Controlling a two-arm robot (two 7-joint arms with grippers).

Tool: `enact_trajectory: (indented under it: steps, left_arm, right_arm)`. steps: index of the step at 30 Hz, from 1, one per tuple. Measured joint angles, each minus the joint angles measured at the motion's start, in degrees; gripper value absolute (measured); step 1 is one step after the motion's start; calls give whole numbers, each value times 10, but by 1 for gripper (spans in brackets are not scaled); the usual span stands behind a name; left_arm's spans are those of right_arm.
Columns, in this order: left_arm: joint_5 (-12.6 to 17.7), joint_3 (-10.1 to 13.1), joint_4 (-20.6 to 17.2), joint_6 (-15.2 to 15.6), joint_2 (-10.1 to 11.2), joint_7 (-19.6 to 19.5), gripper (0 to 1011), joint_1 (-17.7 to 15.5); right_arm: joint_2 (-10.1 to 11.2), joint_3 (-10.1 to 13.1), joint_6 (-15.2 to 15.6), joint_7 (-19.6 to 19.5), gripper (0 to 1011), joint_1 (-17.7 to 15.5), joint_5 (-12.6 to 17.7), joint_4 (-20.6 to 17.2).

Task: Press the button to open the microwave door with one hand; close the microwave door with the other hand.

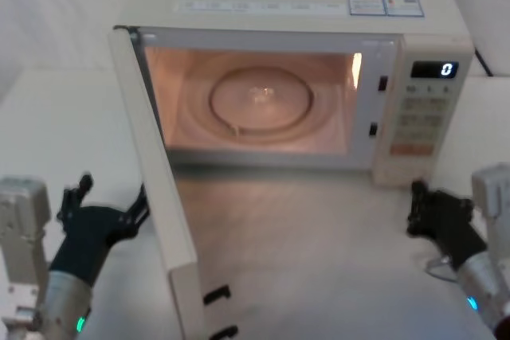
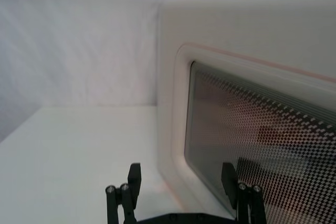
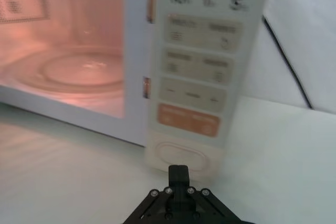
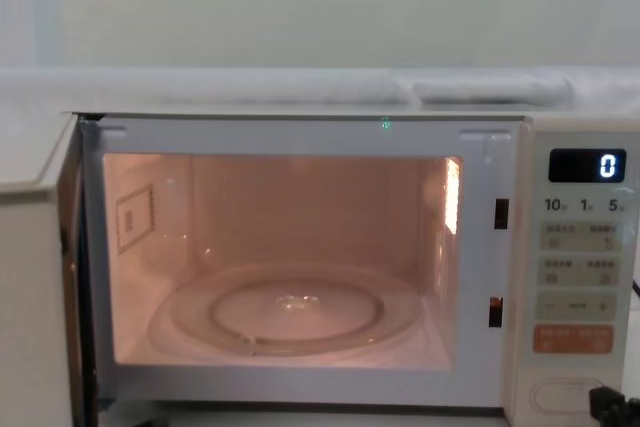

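Right now your microwave (image 1: 319, 77) sits at twelve o'clock with its cavity lit and the microwave door (image 1: 159, 189) swung wide open, its free edge reaching toward you at about seven o'clock. Your left gripper (image 2: 181, 182) hangs just outside the door's glass face, fingers spread and holding nothing. Your right gripper (image 3: 178, 174), at about four o'clock, has its fingers pinched together, tip just before the button (image 3: 181, 156).

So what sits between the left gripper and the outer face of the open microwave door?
Nothing. The left wrist view shows bare white table between the left gripper and the microwave door; one open finger already overlaps the window's edge.
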Motion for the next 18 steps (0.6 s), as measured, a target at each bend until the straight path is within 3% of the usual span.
enact_trajectory:
  steps: [5,9,18]
  left_arm:
    - [0,0,0,0,0,0,1001,0]
    - [0,0,0,0,0,0,1001,0]
    - [0,0,0,0,0,0,1001,0]
  right_arm:
    - [19,-10,-5,29,28,-3,8,-6]
    - [35,-20,-9,49,153,-3,14,-10]
    - [44,-28,-13,51,395,-2,23,-10]
